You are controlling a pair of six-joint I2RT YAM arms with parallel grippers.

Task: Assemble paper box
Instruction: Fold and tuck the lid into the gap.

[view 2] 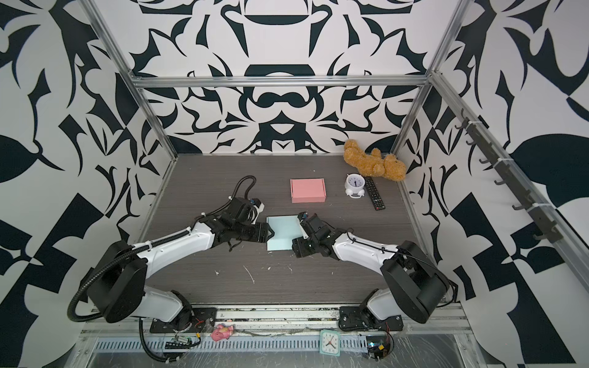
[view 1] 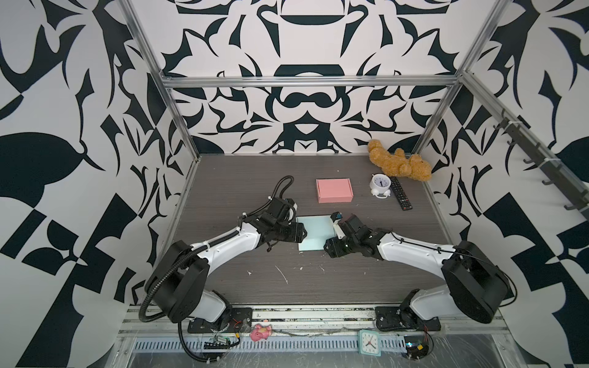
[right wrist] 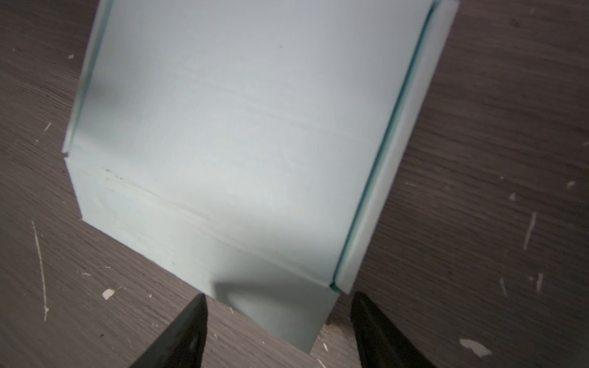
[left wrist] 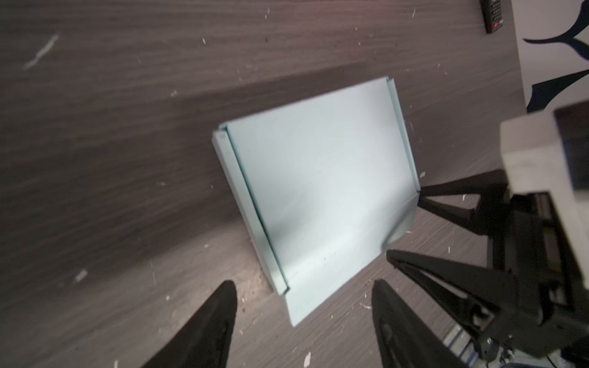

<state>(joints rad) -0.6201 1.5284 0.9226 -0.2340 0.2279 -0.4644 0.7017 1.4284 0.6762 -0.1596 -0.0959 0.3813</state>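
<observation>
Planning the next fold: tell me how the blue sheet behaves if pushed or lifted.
The blue sheet looks thin and creased, so probably light, bending at its folds. Flat on the table, it likely slides when pushed.

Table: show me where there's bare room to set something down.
Free: the back-left stretch of the table, between the left wall and the pink box; also the front strip before the blue box, only scraps there. Crowded: back right, with teddy bear, clock and remote.
</observation>
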